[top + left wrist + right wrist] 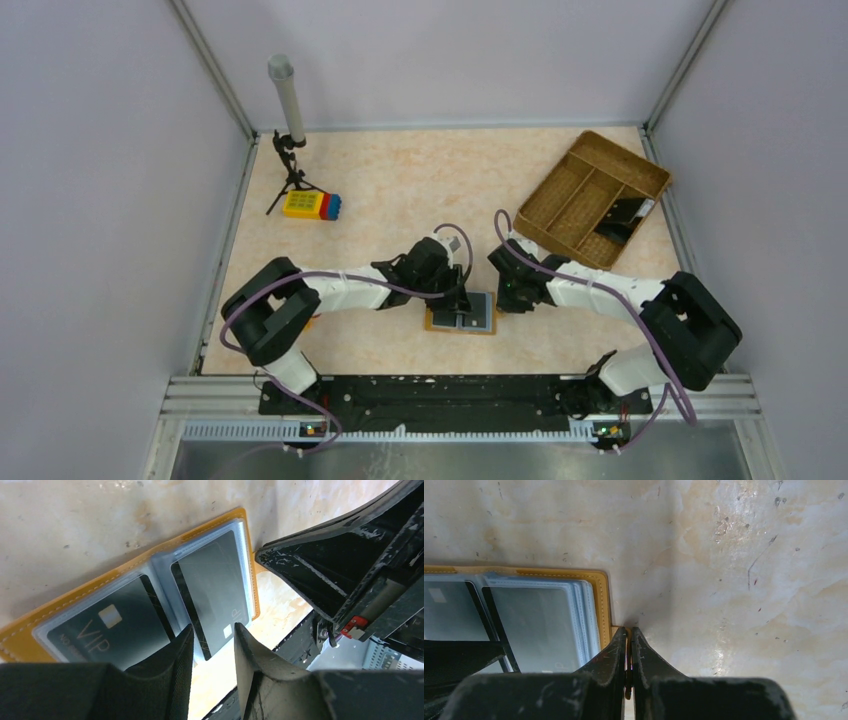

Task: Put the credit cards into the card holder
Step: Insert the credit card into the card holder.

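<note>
The card holder (435,322), an orange-tan wallet with clear sleeves, lies open on the table between the arms. One dark VIP credit card (115,625) sits in its left sleeve. A second dark card (215,585) lies on the right sleeve, its lower end within the holder's edge. My left gripper (212,635) hovers over that end, jaws apart on either side of it. My right gripper (629,632) is shut on the small tab at the card holder's (603,600) right edge, pinning it to the table.
A brown woven tray (560,190) stands at the back right with dark cards (620,215) in one compartment. A yellow-red-blue toy block (311,205) and a small tripod with a grey tube (288,100) stand at the back left. My right arm (350,565) is close beside the left gripper.
</note>
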Robot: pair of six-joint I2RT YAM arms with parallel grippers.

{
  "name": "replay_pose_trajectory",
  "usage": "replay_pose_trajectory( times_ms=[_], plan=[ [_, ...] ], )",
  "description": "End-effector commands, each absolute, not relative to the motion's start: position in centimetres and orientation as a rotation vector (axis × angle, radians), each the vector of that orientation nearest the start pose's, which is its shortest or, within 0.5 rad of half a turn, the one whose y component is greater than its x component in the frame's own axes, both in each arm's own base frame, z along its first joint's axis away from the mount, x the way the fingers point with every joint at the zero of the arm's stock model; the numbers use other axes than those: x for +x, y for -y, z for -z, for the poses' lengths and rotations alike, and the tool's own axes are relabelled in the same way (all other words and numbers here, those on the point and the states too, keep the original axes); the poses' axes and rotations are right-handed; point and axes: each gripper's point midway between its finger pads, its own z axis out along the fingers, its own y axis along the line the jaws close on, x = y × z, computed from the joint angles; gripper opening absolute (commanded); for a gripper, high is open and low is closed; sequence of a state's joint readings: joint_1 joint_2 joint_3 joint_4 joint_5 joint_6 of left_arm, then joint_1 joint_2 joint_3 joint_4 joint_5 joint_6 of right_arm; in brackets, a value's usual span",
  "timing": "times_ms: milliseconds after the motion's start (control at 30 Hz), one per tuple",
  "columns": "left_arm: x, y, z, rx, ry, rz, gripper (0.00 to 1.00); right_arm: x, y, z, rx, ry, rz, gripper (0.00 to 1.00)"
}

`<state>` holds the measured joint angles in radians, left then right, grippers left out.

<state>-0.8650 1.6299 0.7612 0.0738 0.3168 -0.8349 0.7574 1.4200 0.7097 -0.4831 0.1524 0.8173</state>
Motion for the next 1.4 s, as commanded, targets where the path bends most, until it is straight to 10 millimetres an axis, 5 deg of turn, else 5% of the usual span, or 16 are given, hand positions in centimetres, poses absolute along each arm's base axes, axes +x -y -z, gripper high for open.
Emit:
replay_pose_trajectory(
  times_ms=[0,333,533,733,933,1367],
  plan=[
    [19.1,36.1,-5.8,0.29,-2.601,1.041,0.36,17.7,-16.9,0.2,0.113,-2.81,-0.107,0.0],
    [18.9,35.4,-6.5,0.327,-2.596,0.952,0.44,18.0,-16.8,-0.6,0.113,-2.788,-0.106,0.0],
    [18.9,33.0,-9.1,0.318,-2.541,0.883,0.66,18.7,-17.0,-3.2,0.086,-2.734,-0.14,0.26],
    [19.2,30.0,-9.2,0.248,-2.532,0.824,0.71,19.1,-18.9,-6.9,0.033,-2.658,-0.334,0.39],
    [19.7,27.4,-7.2,0.127,-2.573,0.79,0.67,18.9,-21.9,-9.8,-0.019,-2.58,-0.607,0.39],
    [19.4,26.8,-4.8,0.094,-2.618,0.795,0.51,17.4,-24.1,-5.1,0.017,-2.705,-0.732,0.3]
  ],
)
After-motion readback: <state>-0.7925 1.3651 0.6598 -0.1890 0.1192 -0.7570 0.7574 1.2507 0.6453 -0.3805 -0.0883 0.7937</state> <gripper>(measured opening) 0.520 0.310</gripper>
